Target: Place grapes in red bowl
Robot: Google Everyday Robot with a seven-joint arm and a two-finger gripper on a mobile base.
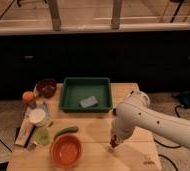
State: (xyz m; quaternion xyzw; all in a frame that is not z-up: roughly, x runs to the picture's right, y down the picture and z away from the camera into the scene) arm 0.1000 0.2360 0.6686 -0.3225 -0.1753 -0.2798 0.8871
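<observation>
The red bowl (65, 150) sits empty near the table's front edge, left of centre. My gripper (115, 143) hangs at the end of the white arm (148, 120), low over the table about one bowl's width to the right of the red bowl. It is shut, and the small dark reddish grapes (118, 145) show at its tip, mostly hidden by the fingers.
A green tray (85, 93) holding a grey sponge (89, 101) stands at the back. A small green cucumber (65, 132) lies just behind the red bowl. A maroon bowl (46, 87), an orange (28, 96), a white cup (37, 116) and a pale green cup (42, 135) line the left side.
</observation>
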